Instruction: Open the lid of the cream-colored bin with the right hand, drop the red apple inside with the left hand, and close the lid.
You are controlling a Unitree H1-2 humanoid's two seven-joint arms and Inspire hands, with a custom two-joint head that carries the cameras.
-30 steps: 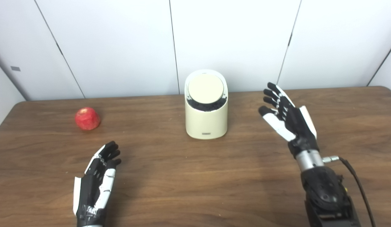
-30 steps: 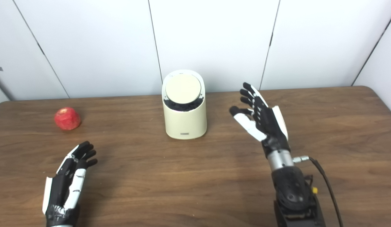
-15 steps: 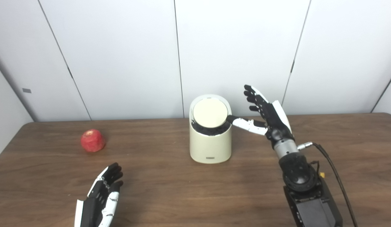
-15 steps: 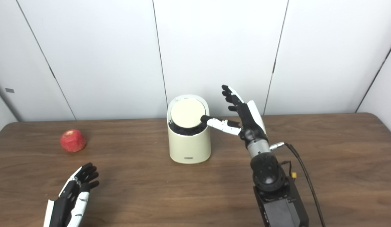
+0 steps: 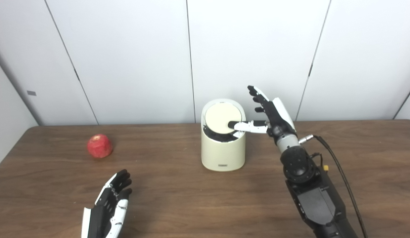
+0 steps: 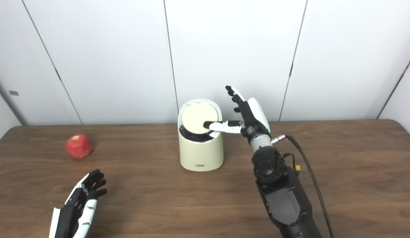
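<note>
The cream-colored cylindrical plastic bin [image 5: 222, 145] stands upright near the back middle of the brown wooden table [image 5: 191, 198], its round cream lid [image 5: 222, 119] tilted toward the camera and seated in a dark ring. The right hand [image 5: 269, 115] holds its fingers [image 5: 257, 97] spread and raised beside the bin, while its thumb lies out across the lid's right part, the tip seemingly touching the disc, though actual contact is hard to confirm from here. The lid looks like a light, stiff swing or push flap, so pressing near its edge should tip it; the smooth surface may let the thumb slide.

The red apple [image 5: 99, 146] sits well apart to the left on the table. It looks firm, round and fairly smooth, best wrapped from above around its widest part. The left hand [image 5: 109, 208] hovers above the table near the front edge, fingers loosely apart and holding nothing.
</note>
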